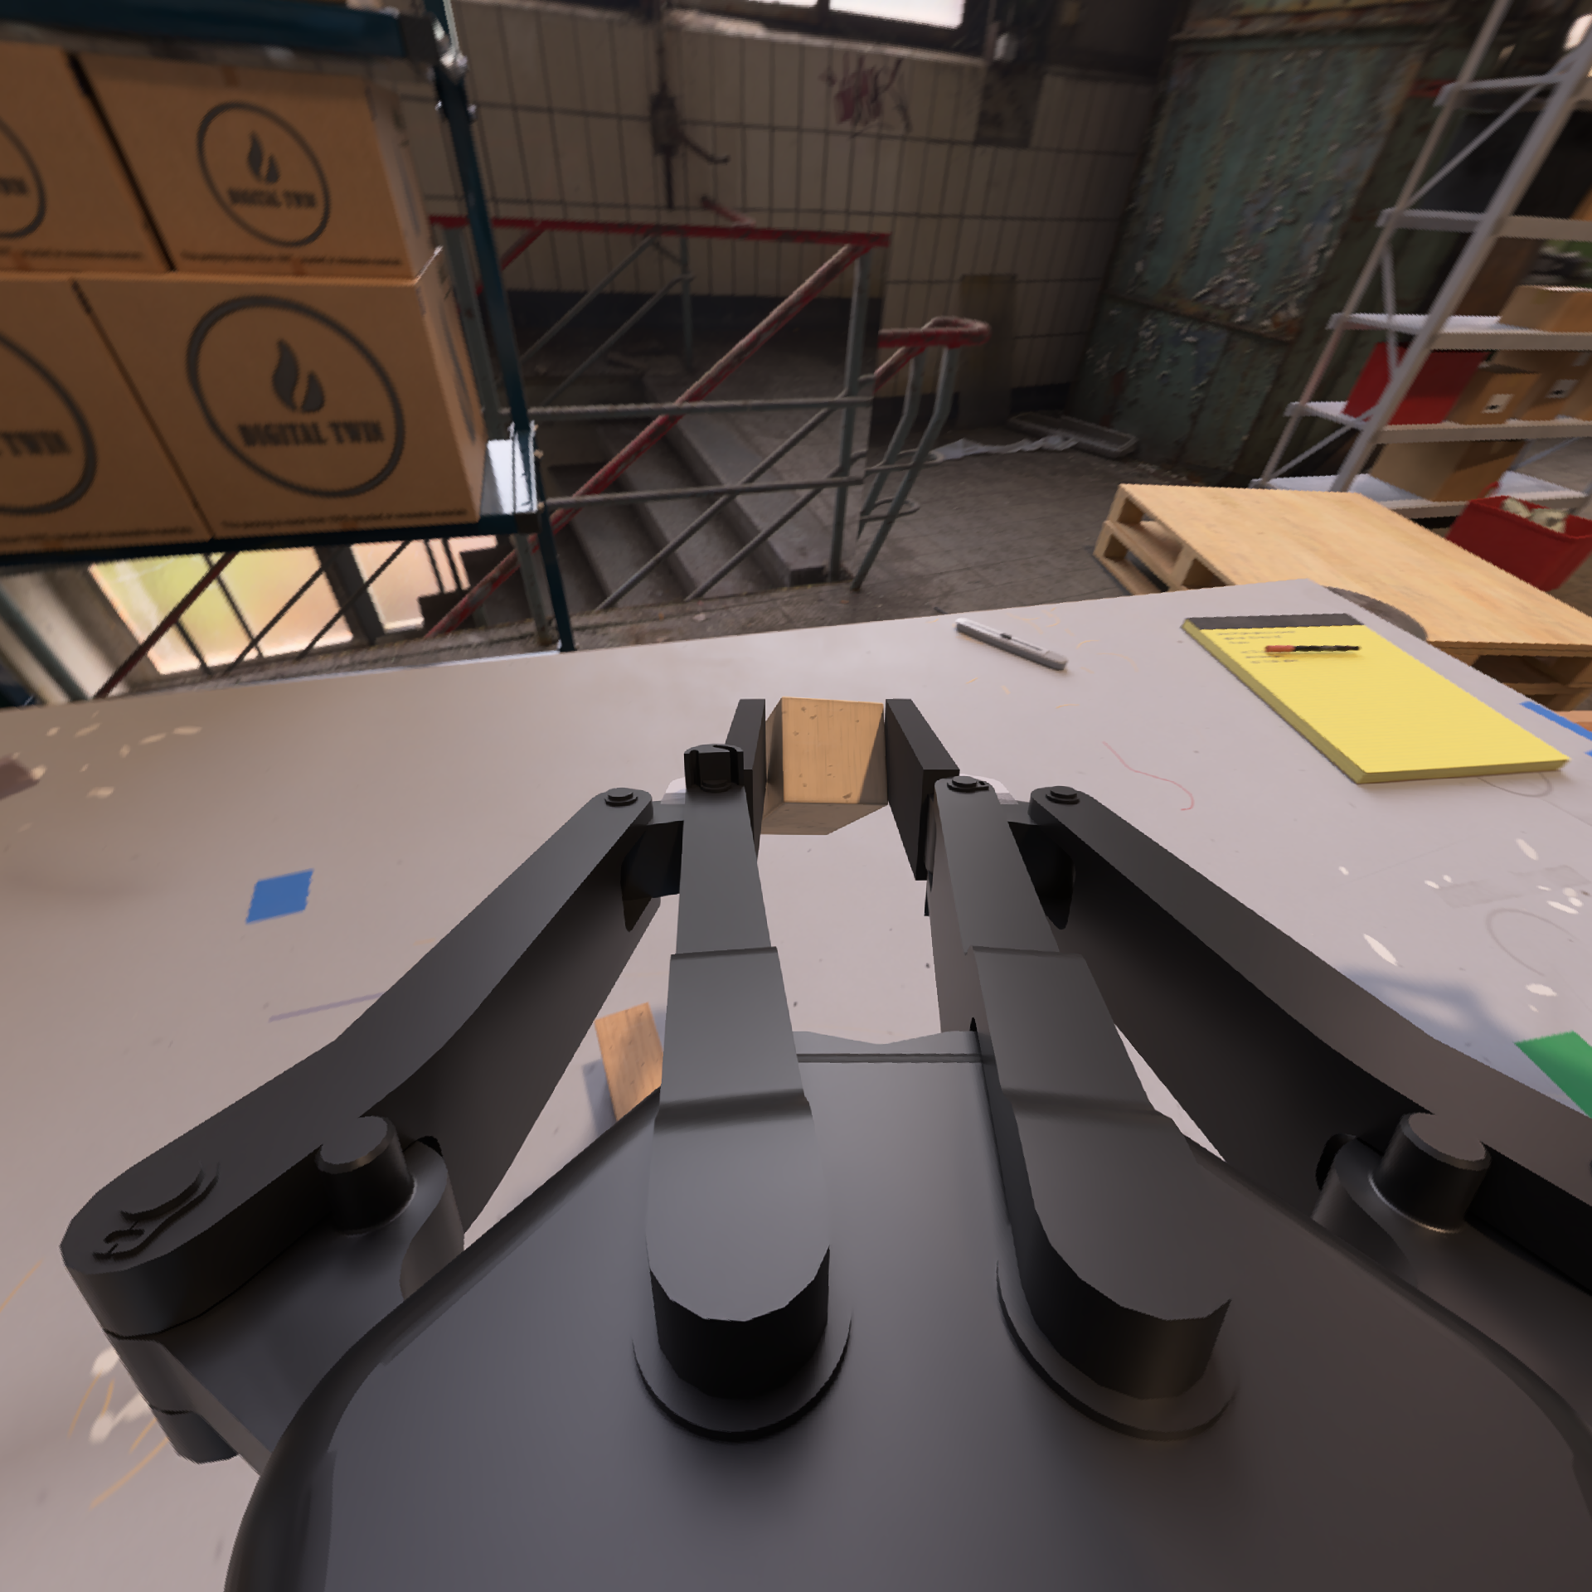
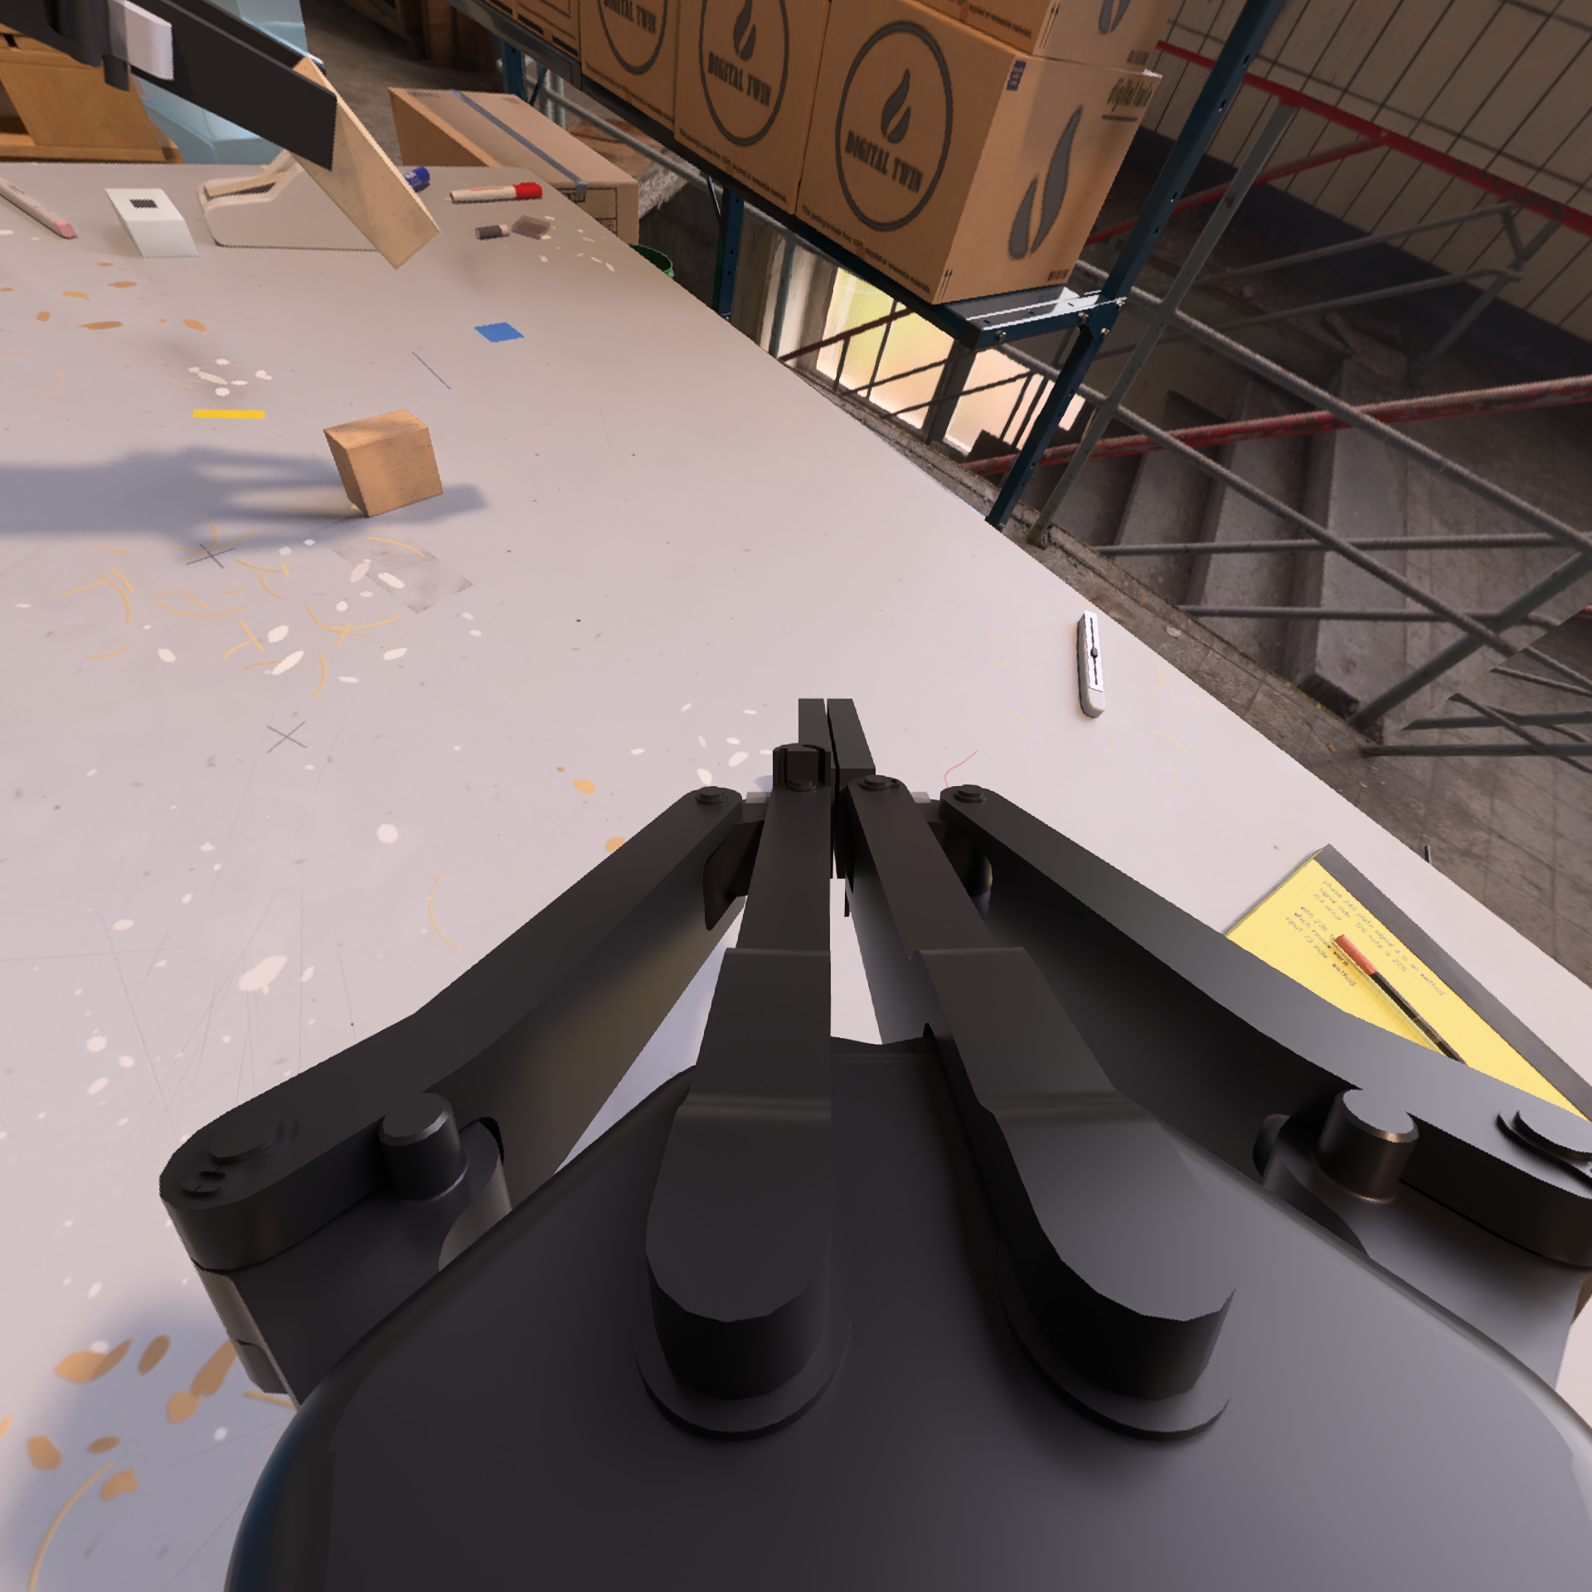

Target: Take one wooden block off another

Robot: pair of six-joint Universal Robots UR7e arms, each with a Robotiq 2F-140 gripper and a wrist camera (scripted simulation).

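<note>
Left gripper [image 1: 823, 762] up close: pads clamped on both side faces of a wooden block [image 1: 823, 758], held well clear of the table [image 1: 431, 818]. Second block [image 2: 385, 461] sat alone on the table below, partly hidden behind a finger in the left wrist view, plain in the right one. Right gripper [image 2: 834, 732] idle near the far edge, pads pressed together, nothing between them. Farther out: yellow notepad [image 1: 1370, 711] on the right, grey utility knife beyond. Looked basically unstacked already. Main worry: held block looked tilted, so could've slipped or tumbled on release.
</note>
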